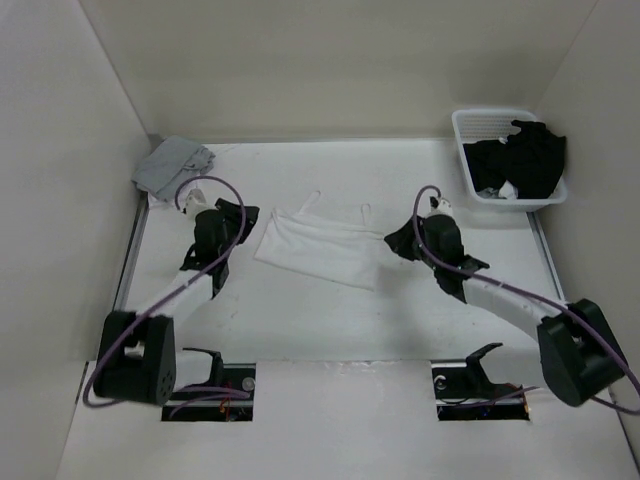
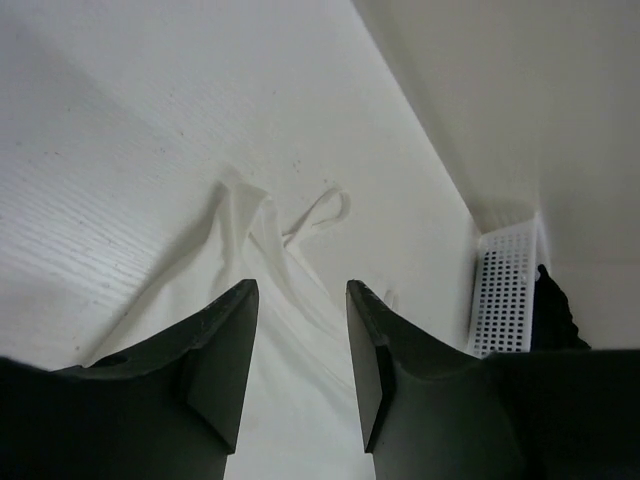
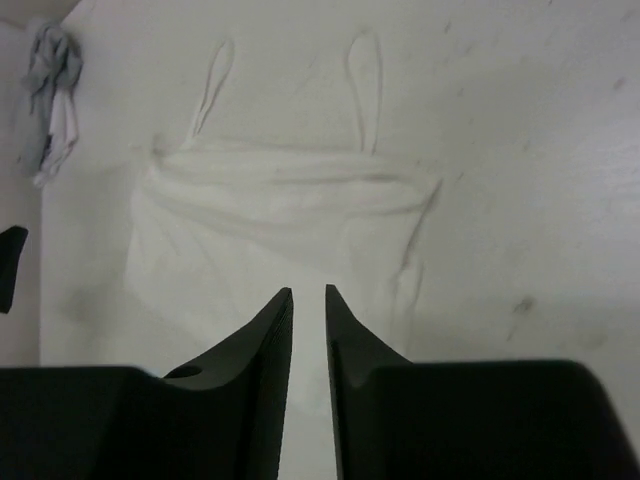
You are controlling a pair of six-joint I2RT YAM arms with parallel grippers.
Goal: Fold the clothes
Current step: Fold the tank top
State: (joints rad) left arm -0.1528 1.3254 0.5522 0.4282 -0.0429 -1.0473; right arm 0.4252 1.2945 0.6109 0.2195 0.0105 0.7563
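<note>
While flanking white garment (image 1: 320,250), left jaws gape, right jaws slightly apart, both empty

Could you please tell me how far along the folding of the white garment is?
Done: the white garment lies flat on the table as a wide band, apparently folded once. In hand: nothing; the left hand is open and the right hand nearly closed, one at each end. Left: seemingly the remaining folds into a compact shape.
</note>
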